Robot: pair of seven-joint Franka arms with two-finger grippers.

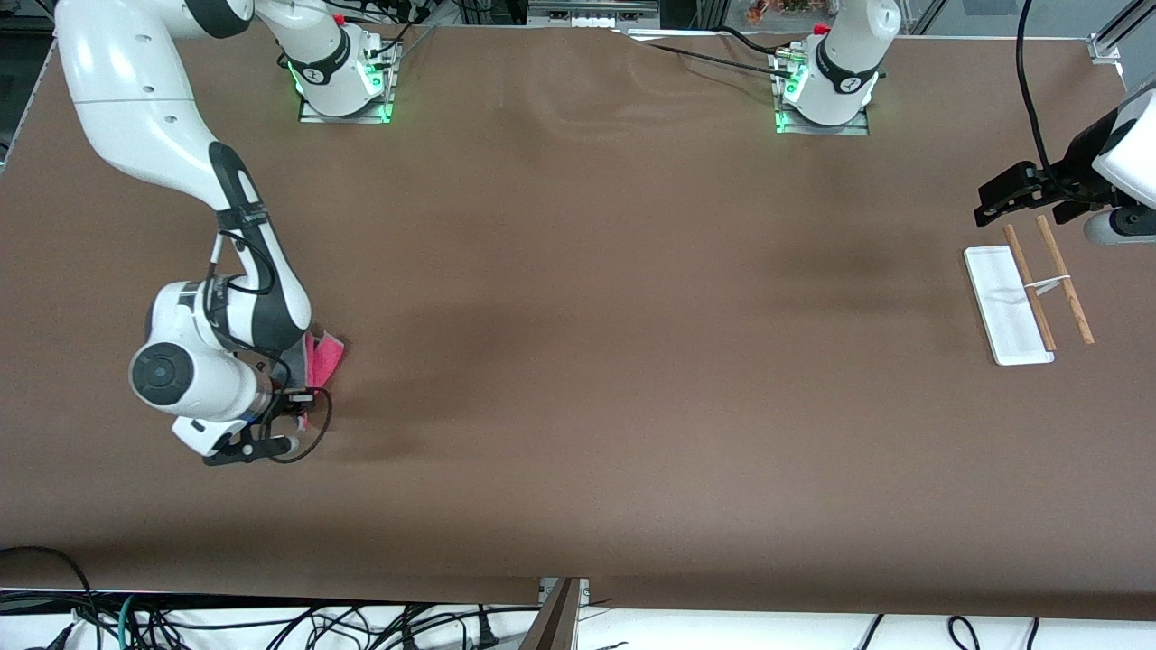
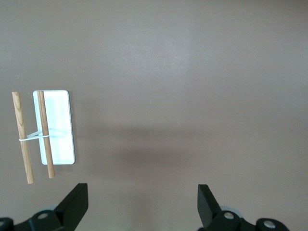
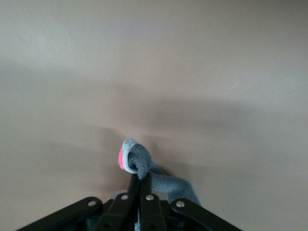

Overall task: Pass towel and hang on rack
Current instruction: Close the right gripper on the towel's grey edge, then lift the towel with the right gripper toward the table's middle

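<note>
The towel (image 1: 325, 357), pink and dark grey, is pinched in my right gripper (image 1: 302, 388) over the right arm's end of the table; the arm hides most of it. In the right wrist view the fingers (image 3: 143, 177) are shut on a grey fold of the towel (image 3: 132, 161) with a pink edge showing. The rack (image 1: 1007, 307) lies at the left arm's end, a white base with two wooden rods (image 1: 1066, 280). My left gripper (image 1: 1025, 214) hangs open and empty high above the rack's end. In the left wrist view the rack (image 2: 60, 125) lies off to one side of the open gripper (image 2: 143, 197).
The brown table (image 1: 578, 361) spreads wide between the two arms. Cables hang below the table's near edge (image 1: 271, 623). A black cable (image 1: 1030, 90) runs down to the left arm's hand.
</note>
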